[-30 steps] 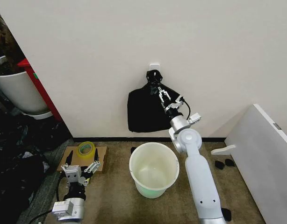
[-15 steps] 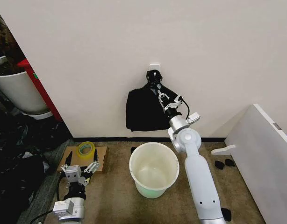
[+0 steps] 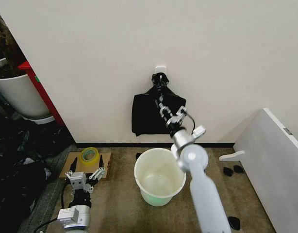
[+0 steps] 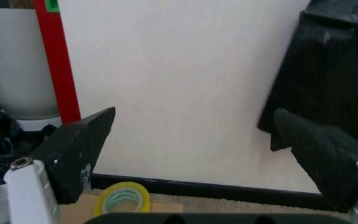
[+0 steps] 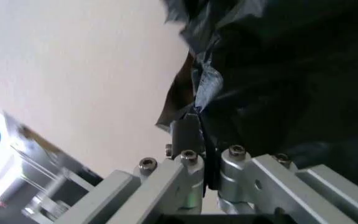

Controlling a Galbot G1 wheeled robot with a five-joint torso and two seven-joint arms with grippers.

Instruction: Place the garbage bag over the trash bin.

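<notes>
- Right claw (image 3: 163,108): raised against the wall, fingers pinched closed on a fold of the garbage bag (image 3: 150,115). The bag hangs from a wall hook (image 3: 160,73) at 12 o'clock from the trash bin (image 3: 159,175).
- Trash bin: upright on the carpet (image 3: 115,204), unlined, just below the bag and at 9 o'clock from the right arm.
- Left claw (image 3: 84,175): parked low at 9 o'clock from the bin, fingers spread wide, holding nothing. A tape roll (image 3: 89,155) lies at its 12 o'clock.
- Risk: the thin film may tear or slip free if pulled while the knot stays hooked; several layers may come away together.
- View difference: the right wrist view shows the film (image 5: 272,79) pinched between closed fingers; the head view shows the hook and the bin instead.
</notes>
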